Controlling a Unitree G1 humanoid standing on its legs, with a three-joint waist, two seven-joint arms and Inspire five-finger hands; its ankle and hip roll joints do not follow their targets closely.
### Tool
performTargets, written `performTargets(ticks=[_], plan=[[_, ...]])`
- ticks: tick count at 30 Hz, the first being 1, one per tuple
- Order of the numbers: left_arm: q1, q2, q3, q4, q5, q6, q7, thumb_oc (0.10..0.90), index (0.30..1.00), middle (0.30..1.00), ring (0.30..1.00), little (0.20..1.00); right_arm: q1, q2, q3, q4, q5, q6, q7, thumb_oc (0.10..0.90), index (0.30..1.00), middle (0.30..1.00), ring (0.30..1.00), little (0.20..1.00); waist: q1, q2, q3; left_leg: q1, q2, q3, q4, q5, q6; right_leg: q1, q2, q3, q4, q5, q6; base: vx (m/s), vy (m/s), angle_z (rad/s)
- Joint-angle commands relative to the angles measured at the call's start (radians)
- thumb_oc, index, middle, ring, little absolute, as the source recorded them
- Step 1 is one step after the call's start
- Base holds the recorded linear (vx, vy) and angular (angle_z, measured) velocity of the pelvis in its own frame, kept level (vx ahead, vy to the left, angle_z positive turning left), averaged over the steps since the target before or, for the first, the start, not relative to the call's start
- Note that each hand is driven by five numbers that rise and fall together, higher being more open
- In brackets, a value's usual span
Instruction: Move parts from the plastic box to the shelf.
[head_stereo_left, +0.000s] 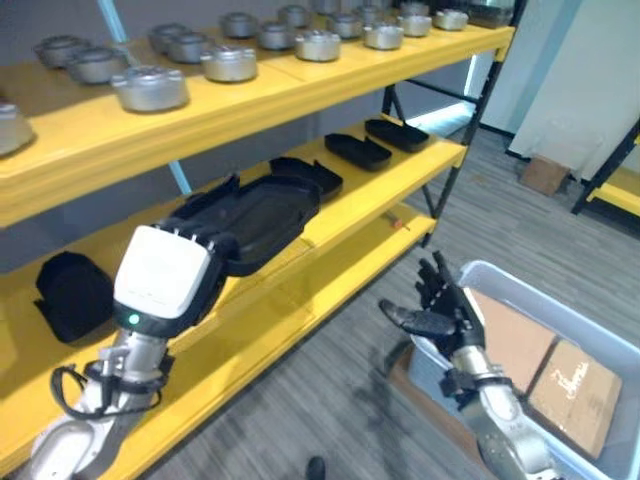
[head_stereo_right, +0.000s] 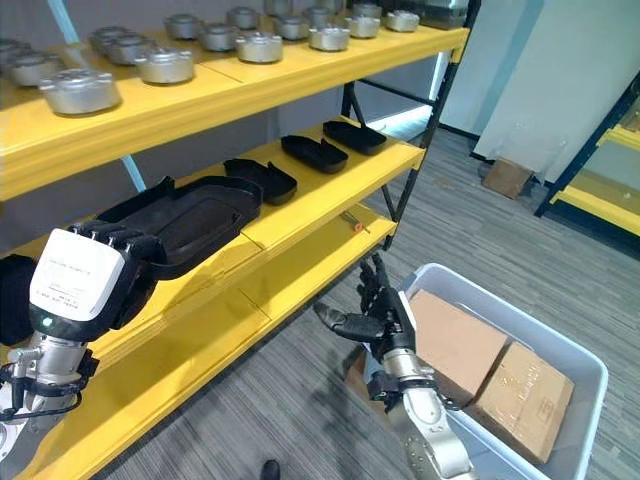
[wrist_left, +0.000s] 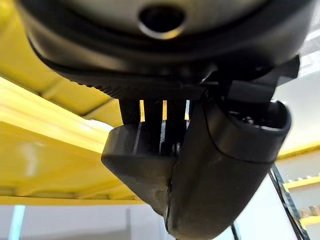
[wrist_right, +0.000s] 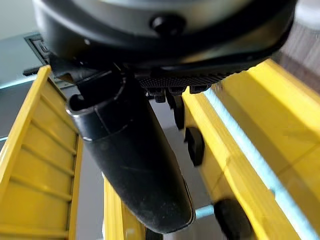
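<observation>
My left hand (head_stereo_left: 160, 275), with its white cover, is raised to the yellow shelf's middle level (head_stereo_left: 400, 165). Its fingers are curled round the near end of a large black tray-shaped part (head_stereo_left: 255, 215) that is held above that level. The left wrist view shows the fingers (wrist_left: 152, 120) and thumb (wrist_left: 225, 165) clamped on the dark part. My right hand (head_stereo_left: 445, 305) hangs open, with straight fingers and nothing in it, over the near left corner of the grey plastic box (head_stereo_left: 600, 340).
More black parts (head_stereo_left: 357, 150) lie along the middle level, and one (head_stereo_left: 72, 295) sits at its left end. Several round metal parts (head_stereo_left: 230, 62) line the top level. Cardboard boxes (head_stereo_left: 575, 390) lie in the plastic box. Grey floor lies between shelf and box.
</observation>
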Motion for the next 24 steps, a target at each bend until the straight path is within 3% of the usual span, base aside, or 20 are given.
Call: performTargets(ticks=[1, 2, 3, 4, 5, 6, 9, 12, 14, 17, 22, 24], plan=[[-0.138, 0.027, 0.077, -0.092, -0.044, 0.038, 0.144, 0.400, 0.300, 0.300, 0.300, 0.300, -0.120, -0.026, -0.019, -0.075, 0.011, -0.093, 0.004, 0.900, 1.000, 1.000, 1.000, 1.000, -0.039, 0.026, -0.045, 0.128, 0.060, 0.018, -0.046, -0.156, -0.030, -0.145, 0.136, 0.256, -0.093, 0.053, 0.059, -0.10, 0.140, 0.39], [-0.145, 0.024, 0.065, -0.082, -0.050, 0.035, 0.144, 0.400, 0.300, 0.300, 0.300, 0.300, -0.120, -0.029, -0.016, -0.077, 0.015, -0.094, 0.008, 0.900, 1.000, 1.000, 1.000, 1.000, -0.052, 0.028, -0.036, 0.121, 0.055, 0.020, -0.046, -0.128, -0.020, -0.174, 0.196, 0.307, -0.085, 0.017, 0.014, -0.10, 0.140, 0.46], [-0.148, 0.023, 0.065, -0.084, -0.051, 0.035, 0.144, 0.400, 0.300, 0.300, 0.300, 0.300, -0.120, -0.034, -0.013, -0.079, 0.017, -0.094, 0.014, 0.900, 1.000, 1.000, 1.000, 1.000, -0.046, 0.030, -0.034, 0.121, 0.052, 0.019, -0.046, -0.121, -0.017, -0.201, 0.280, 0.350, -0.061, -0.060, -0.021, -0.08, 0.087, 0.35], [-0.146, 0.023, 0.066, -0.085, -0.051, 0.035, 0.144, 0.400, 0.300, 0.300, 0.300, 0.300, -0.120, -0.034, -0.013, -0.079, 0.017, -0.094, 0.014, 0.900, 1.000, 1.000, 1.000, 1.000, -0.045, 0.030, -0.034, 0.121, 0.053, 0.020, -0.046, -0.121, -0.018, -0.202, 0.280, 0.352, -0.058, -0.062, -0.022, -0.03, 0.033, 0.15], [-0.144, 0.019, 0.070, -0.085, -0.051, 0.041, 0.148, 0.400, 0.300, 0.300, 0.300, 0.300, -0.119, -0.039, -0.011, -0.079, 0.023, -0.097, 0.022, 0.900, 1.000, 1.000, 1.000, 1.000, -0.053, 0.026, -0.033, 0.115, 0.043, 0.002, -0.046, -0.106, -0.010, -0.219, 0.376, 0.382, -0.030, -0.130, -0.056, 0.00, 0.000, 0.00], [-0.143, 0.019, 0.070, -0.085, -0.051, 0.041, 0.148, 0.400, 0.300, 0.300, 0.300, 0.300, -0.119, -0.039, -0.011, -0.078, 0.023, -0.098, 0.022, 0.900, 1.000, 1.000, 1.000, 1.000, -0.053, 0.026, -0.034, 0.114, 0.044, 0.002, -0.046, -0.107, -0.012, -0.220, 0.377, 0.382, -0.028, -0.133, -0.058, -0.03, -0.006, 0.04], [-0.153, 0.021, 0.068, -0.077, -0.052, 0.054, 0.158, 0.400, 0.300, 0.300, 0.300, 0.300, -0.133, -0.047, 0.001, -0.070, 0.036, -0.104, 0.027, 0.900, 1.000, 1.000, 1.000, 1.000, -0.068, 0.010, -0.045, 0.092, 0.034, -0.010, -0.033, -0.088, -0.015, -0.244, 0.507, 0.479, -0.055, -0.170, -0.084, -0.05, -0.032, 0.28], [-0.127, 0.008, 0.085, -0.081, -0.045, 0.060, 0.169, 0.400, 0.300, 0.300, 0.300, 0.300, -0.138, -0.047, 0.013, -0.073, 0.040, -0.107, 0.027, 0.900, 1.000, 1.000, 1.000, 1.000, -0.053, -0.003, -0.058, 0.075, 0.025, -0.006, -0.029, -0.085, -0.026, -0.190, 0.515, 0.492, -0.194, -0.158, -0.090, -0.04, -0.073, 0.21], [-0.107, -0.001, 0.095, -0.085, -0.035, 0.063, 0.170, 0.400, 0.300, 0.300, 0.300, 0.300, -0.135, -0.052, 0.018, -0.069, 0.029, -0.107, 0.025, 0.900, 1.000, 1.000, 1.000, 1.000, -0.047, 0.001, -0.073, 0.067, 0.033, 0.005, -0.036, -0.078, -0.034, -0.157, 0.542, 0.528, -0.269, -0.148, -0.088, -0.04, -0.077, -0.04], [-0.069, -0.022, 0.120, -0.097, -0.040, 0.053, 0.167, 0.400, 0.300, 0.300, 0.300, 0.300, -0.125, -0.071, -0.003, -0.086, 0.014, -0.104, 0.028, 0.900, 1.000, 1.000, 1.000, 1.000, -0.030, 0.013, -0.084, 0.054, 0.043, 0.014, -0.044, -0.061, -0.052, -0.113, 0.545, 0.509, -0.358, -0.125, -0.086, -0.05, -0.069, -0.15], [-0.047, -0.030, 0.123, -0.106, -0.041, 0.044, 0.154, 0.400, 0.300, 0.300, 0.300, 0.300, -0.097, -0.090, -0.028, -0.089, 0.001, -0.109, 0.024, 0.900, 1.000, 1.000, 1.000, 1.000, -0.028, 0.015, -0.075, 0.039, 0.046, -0.009, -0.036, -0.049, -0.065, -0.092, 0.540, 0.459, -0.382, -0.117, -0.094, -0.03, -0.045, 0.05], [-0.060, -0.033, 0.116, -0.108, -0.047, 0.040, 0.145, 0.400, 0.300, 0.300, 0.300, 0.300, -0.088, -0.102, -0.044, -0.091, 0.000, -0.110, 0.024, 0.900, 1.000, 1.000, 1.000, 1.000, -0.031, 0.015, -0.053, 0.001, 0.043, -0.028, 0.018, -0.055, -0.076, -0.091, 0.528, 0.420, -0.376, -0.120, -0.098, -0.10, -0.015, 0.40]])
